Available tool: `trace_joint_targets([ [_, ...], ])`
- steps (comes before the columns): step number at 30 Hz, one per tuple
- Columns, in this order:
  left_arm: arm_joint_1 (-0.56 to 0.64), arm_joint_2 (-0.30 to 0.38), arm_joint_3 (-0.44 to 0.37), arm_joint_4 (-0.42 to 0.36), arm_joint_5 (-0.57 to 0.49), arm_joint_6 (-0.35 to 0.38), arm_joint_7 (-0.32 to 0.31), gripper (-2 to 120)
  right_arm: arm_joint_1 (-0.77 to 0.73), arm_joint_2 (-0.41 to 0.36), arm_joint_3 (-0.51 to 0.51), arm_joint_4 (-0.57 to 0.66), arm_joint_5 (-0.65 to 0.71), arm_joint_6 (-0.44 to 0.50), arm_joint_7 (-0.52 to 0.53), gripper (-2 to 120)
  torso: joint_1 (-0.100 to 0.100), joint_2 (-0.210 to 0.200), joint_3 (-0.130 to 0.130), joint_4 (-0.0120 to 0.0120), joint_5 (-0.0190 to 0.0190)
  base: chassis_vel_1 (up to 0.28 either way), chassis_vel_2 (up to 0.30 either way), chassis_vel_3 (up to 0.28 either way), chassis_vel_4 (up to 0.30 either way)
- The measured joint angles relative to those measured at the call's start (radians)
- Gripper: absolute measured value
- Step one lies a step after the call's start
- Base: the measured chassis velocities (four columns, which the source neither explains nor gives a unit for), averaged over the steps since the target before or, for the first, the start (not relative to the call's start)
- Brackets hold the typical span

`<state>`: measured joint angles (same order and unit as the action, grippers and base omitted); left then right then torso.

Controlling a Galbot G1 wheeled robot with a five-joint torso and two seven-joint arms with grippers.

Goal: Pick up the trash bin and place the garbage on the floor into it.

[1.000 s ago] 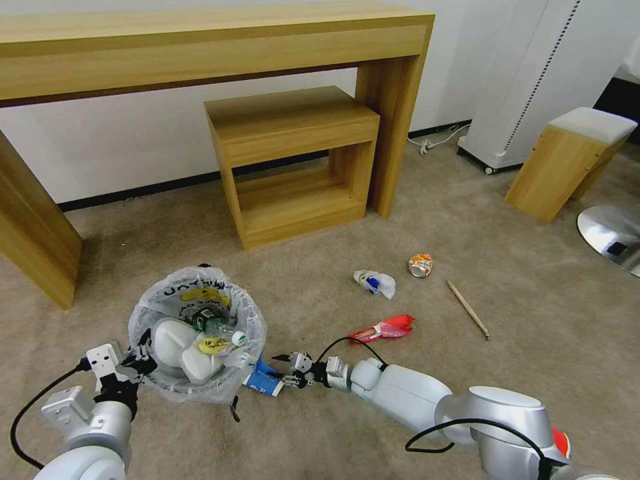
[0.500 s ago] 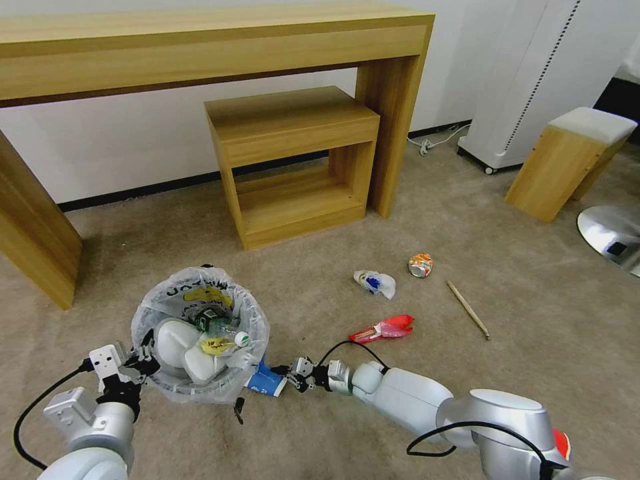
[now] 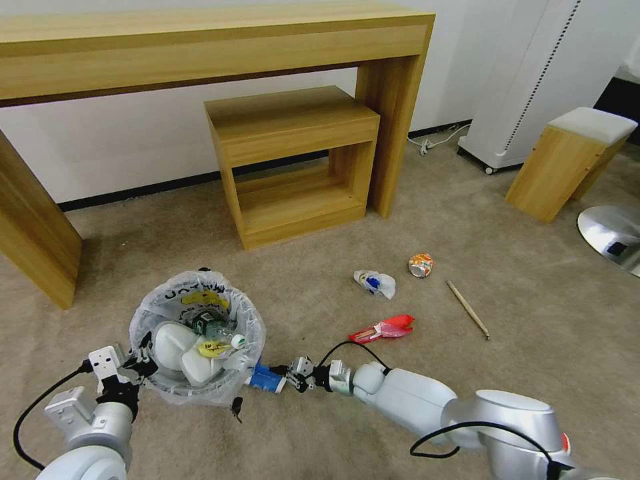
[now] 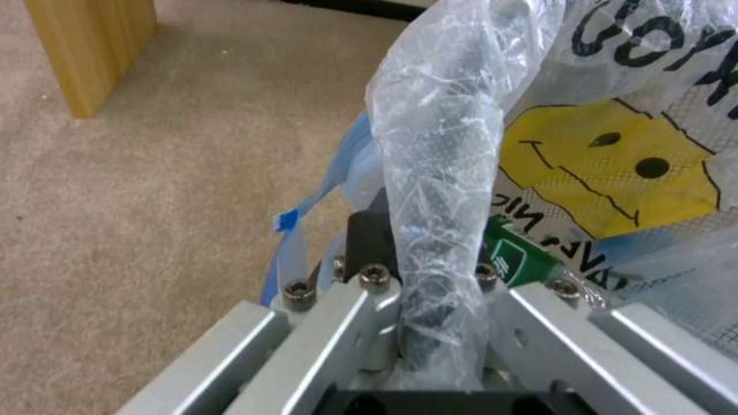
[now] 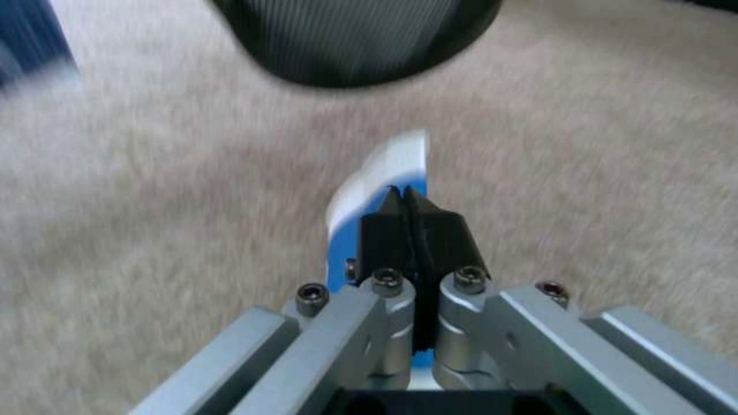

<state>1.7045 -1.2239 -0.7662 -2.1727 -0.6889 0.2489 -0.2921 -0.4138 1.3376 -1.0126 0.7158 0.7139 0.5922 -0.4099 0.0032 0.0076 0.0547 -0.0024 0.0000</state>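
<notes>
**Trash collection: bin held, part filled, five pieces left to collect**

Item 1, the trash bin [image 3: 197, 340]: a small dark round bin lined with a clear printed bag, held at the near left of the scene. Its rim and liner are clamped between the fingers of the left gripper [image 3: 140, 363]; in the left wrist view the pinched fold of the plastic bag [image 4: 438, 190] is seen running down between the closed jaws. The pick-up step is judged done.

Item 2, contents already in the bin: two white slippers [image 3: 177, 343], a small bottle [image 3: 212, 325] and a yellow scrap are seen inside.

Item 3, the blue-white paper cup [image 3: 265, 380]: flattened, just right of the bin and below its rim. It is not held by the right gripper [image 3: 293, 379], whose jaws are pressed together on nothing, with the cup behind them, in the right wrist view. The cup is not yet in the bin; whether it is clear of the floor cannot be told.

Item 4, garbage left on the floor [image 3: 320, 280], well right of the bin: a red wrapper [image 3: 385, 328], a crumpled white-blue piece [image 3: 375, 283], a crushed orange can [image 3: 420, 265] and a wooden stick [image 3: 467, 309].

Progress is judged at roughly halfway: no piece in hand, five outstanding.
</notes>
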Motion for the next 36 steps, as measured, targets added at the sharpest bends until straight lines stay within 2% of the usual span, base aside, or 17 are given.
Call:
trace_joint_targets([
  [1,0.000,0.000,0.000,0.000,0.000,0.000,0.000,1,0.000,0.000,0.000,0.000,0.000,0.000,0.000,0,0.000,0.000,0.000,0.0000,0.0000,0.000,0.000,0.000,0.000],
  [3,-0.008,0.003,0.000,0.015,-0.001,0.000,0.000,1,0.005,-0.061,0.013,0.113,0.020,-0.016,0.018,0,0.000,0.000,0.000,0.0000,0.0002,0.000,0.000,0.000,0.000],
  [4,-0.008,0.003,0.000,0.015,-0.001,0.000,0.000,1,0.005,-0.061,0.013,0.113,0.020,-0.016,0.018,0,0.000,0.000,0.000,0.0000,0.0002,0.000,0.000,0.000,0.000],
  [7,-0.016,0.002,0.005,0.031,0.002,0.000,0.000,1,0.003,-0.143,0.037,0.212,0.021,-0.032,0.046,0,0.000,0.000,0.000,-0.0003,-0.0001,0.000,0.000,0.000,0.000],
  [10,-0.018,-0.002,0.008,0.040,0.007,0.000,0.000,1,-0.013,-0.171,0.058,0.223,0.003,-0.030,0.052,0,0.000,0.000,0.000,-0.0007,-0.0001,0.000,0.000,0.000,0.000],
  [13,-0.017,-0.006,0.011,0.043,0.012,-0.001,0.000,1,-0.024,-0.169,0.071,0.208,-0.010,-0.021,0.052,0,0.000,0.000,0.000,0.0001,0.0001,0.000,0.000,0.000,0.000],
  [15,-0.016,-0.011,0.011,0.041,0.014,-0.001,0.001,1,-0.026,-0.157,0.072,0.191,-0.014,-0.022,0.052,9,0.000,0.000,0.000,0.0000,0.0001,0.000,0.000,0.000,0.000],
  [18,-0.015,-0.014,0.012,0.037,0.014,-0.001,0.001,1,-0.025,-0.142,0.067,0.171,-0.015,-0.022,0.051,15,0.000,0.000,0.000,0.0000,0.0000,0.000,0.000,0.000,0.000],
  [19,-0.014,-0.014,0.012,0.036,0.015,-0.001,0.001,1,-0.024,-0.135,0.066,0.162,-0.016,-0.022,0.051,22,0.000,0.000,0.000,-0.0001,0.0000,0.000,0.000,0.000,0.000],
  [21,-0.014,-0.015,0.011,0.035,0.015,-0.001,0.001,1,-0.023,-0.127,0.064,0.151,-0.017,-0.022,0.050,24,0.000,0.000,0.000,-0.0001,0.0001,0.000,0.000,0.000,0.000],
  [22,-0.013,-0.016,0.011,0.032,0.015,-0.001,0.001,1,-0.020,-0.113,0.063,0.132,-0.018,-0.021,0.045,34,0.000,0.000,0.000,0.0000,0.0001,0.000,0.000,0.000,0.000],
  [27,-0.011,-0.019,0.010,0.026,0.015,-0.001,0.001,1,-0.012,-0.081,0.057,0.080,-0.020,-0.011,0.027,44,0.000,0.000,0.000,0.0002,0.0000,0.000,0.000,0.000,0.000],
  [30,-0.009,-0.021,0.009,0.020,0.015,-0.001,0.001,1,-0.005,-0.057,0.047,0.046,-0.021,-0.007,0.015,59,0.000,0.000,0.000,0.0000,0.0000,0.000,0.000,0.000,0.000],
  [31,-0.009,-0.021,0.009,0.020,0.015,-0.001,0.001,1,-0.005,-0.057,0.047,0.046,-0.021,-0.007,0.015,59,0.000,0.000,0.000,0.0000,0.0000,0.000,0.000,0.000,0.000],
  [32,-0.006,-0.024,0.008,0.014,0.015,-0.001,0.001,1,0.001,-0.043,0.037,0.024,-0.020,-0.005,0.009,69,0.000,0.000,0.000,0.0001,0.0000,0.000,0.000,0.000,0.000],
  [35,-0.005,-0.029,0.009,0.005,0.015,-0.001,0.001,1,0.003,-0.019,0.020,-0.020,-0.016,-0.001,-0.005,82,0.000,0.000,0.000,0.0000,0.0000,0.000,0.000,0.000,0.000],
  [36,-0.005,-0.029,0.009,0.005,0.015,-0.001,0.001,1,0.003,-0.019,0.020,-0.020,-0.016,-0.001,-0.005,82,0.000,0.000,0.000,0.0000,0.0000,0.000,0.000,0.000,0.000],
])
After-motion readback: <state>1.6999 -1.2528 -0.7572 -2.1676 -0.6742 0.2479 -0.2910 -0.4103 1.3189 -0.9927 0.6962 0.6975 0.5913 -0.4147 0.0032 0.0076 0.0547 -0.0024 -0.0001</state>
